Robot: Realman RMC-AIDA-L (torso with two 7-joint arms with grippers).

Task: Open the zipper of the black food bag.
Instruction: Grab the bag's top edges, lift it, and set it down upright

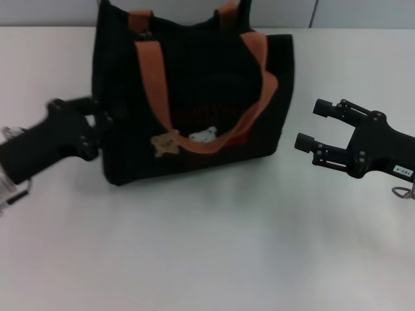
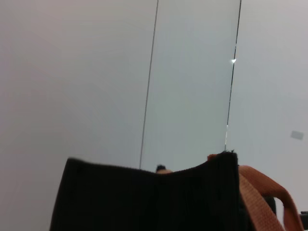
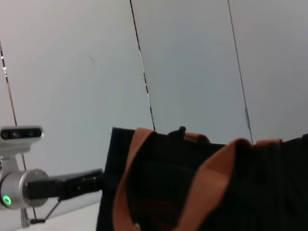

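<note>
A boxy black food bag (image 1: 194,97) is seen standing upright on a white counter (image 1: 207,246), toward its far edge. Orange-brown strap handles (image 1: 155,84) are draped down the bag's front face, where a tan bear patch (image 1: 166,142) and a white bear patch (image 1: 204,135) are sewn side by side. The zipper along the bag's top seam cannot be made out, so whether it is closed cannot be told.

The left gripper (image 1: 97,120) is held against the bag's left end, low down; its fingers are hidden against the black fabric, so their state cannot be told. The right gripper (image 1: 314,126) is held off the bag's right end, near but apart from it, with its two fingers spread apart and nothing between them.

Behind the bag, pale wall panels (image 3: 192,62) with thin dark seams are seen.
</note>
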